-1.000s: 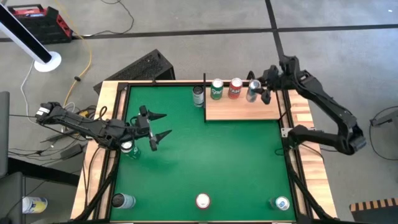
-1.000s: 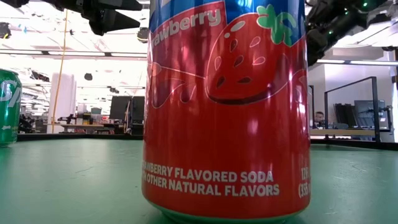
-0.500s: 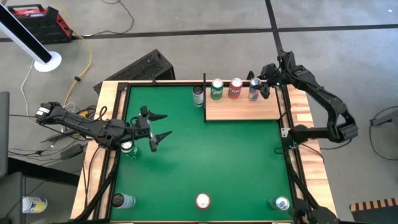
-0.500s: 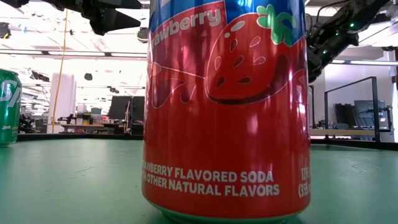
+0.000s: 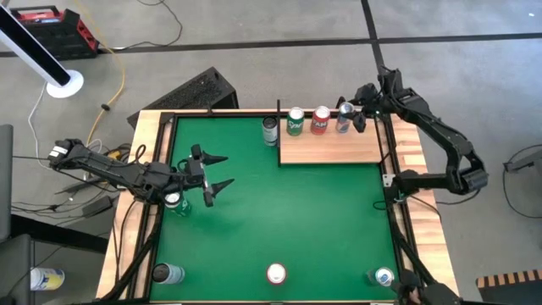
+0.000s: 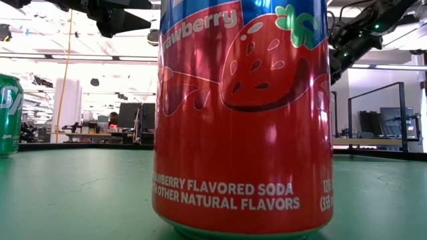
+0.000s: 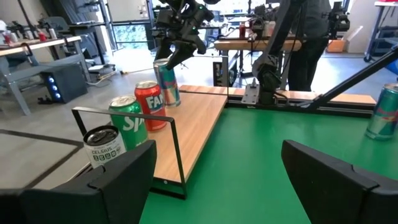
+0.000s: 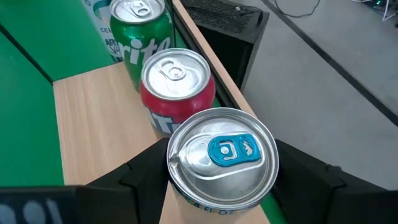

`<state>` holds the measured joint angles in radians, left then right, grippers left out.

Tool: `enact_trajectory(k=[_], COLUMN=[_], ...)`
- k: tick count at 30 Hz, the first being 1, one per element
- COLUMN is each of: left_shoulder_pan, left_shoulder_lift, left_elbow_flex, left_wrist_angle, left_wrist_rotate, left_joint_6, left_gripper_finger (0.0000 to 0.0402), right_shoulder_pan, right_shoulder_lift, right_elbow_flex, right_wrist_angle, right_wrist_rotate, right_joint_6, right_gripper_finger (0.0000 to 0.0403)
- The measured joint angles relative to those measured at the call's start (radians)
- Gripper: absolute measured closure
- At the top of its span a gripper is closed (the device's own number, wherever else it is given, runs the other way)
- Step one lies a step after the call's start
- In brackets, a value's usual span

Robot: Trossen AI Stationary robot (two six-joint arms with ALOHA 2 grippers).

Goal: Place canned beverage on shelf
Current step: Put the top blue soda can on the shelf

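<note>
My right gripper (image 5: 350, 116) is shut on a silver can with a blue tab (image 8: 222, 155) at the far right of the light wooden shelf (image 5: 330, 146). In the left wrist view this can (image 7: 167, 83) leans a little, its base at the shelf's surface. A red can (image 5: 320, 119) and a green can (image 5: 295, 121) stand in a row beside it on the shelf's far edge. My left gripper (image 5: 217, 170) is open and empty over the table's left part. My right gripper pinches the silver can's side wall just below its rim (image 8: 180, 186) between its two fingers, one on each side. The fingers (image 8: 140, 180) slant down from above and from the table's far right. I cannot tell whether the can's base rests on the shelf.
A dark can (image 5: 270, 130) stands on the green table by the shelf's thin black frame. One can (image 5: 174, 202) sits under my left arm, and three cans (image 5: 276, 274) stand along the near edge. The strawberry can (image 6: 240, 113) fills the low view.
My right gripper has carried the silver can a little toward the table's far edge, bringing it in line with the red and green cans. The right arm's elbow has swung along with it. The gripper stays shut on the can.
</note>
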<state>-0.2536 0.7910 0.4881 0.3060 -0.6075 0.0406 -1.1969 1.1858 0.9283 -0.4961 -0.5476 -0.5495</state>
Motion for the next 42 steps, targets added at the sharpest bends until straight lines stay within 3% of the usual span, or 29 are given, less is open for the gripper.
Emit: enact_trajectory(k=[6,42], left_shoulder_pan=[0.000,0.000], left_shoulder_lift=[0.000,0.000], left_elbow_flex=[0.000,0.001], left_wrist_angle=[0.004,0.004], left_wrist_rotate=[0.000,0.000], left_joint_6=[-0.001,-0.003], left_gripper_finger=[0.0070,0.0070], right_shoulder_pan=[0.000,0.011], right_shoulder_lift=[0.032,0.063], right_elbow_flex=[0.000,0.000], right_wrist_angle=[0.004,0.010], right_wrist_rotate=[0.054,0.060], right_joint_6=[0.025,0.052], right_gripper_finger=[0.0135,0.0113])
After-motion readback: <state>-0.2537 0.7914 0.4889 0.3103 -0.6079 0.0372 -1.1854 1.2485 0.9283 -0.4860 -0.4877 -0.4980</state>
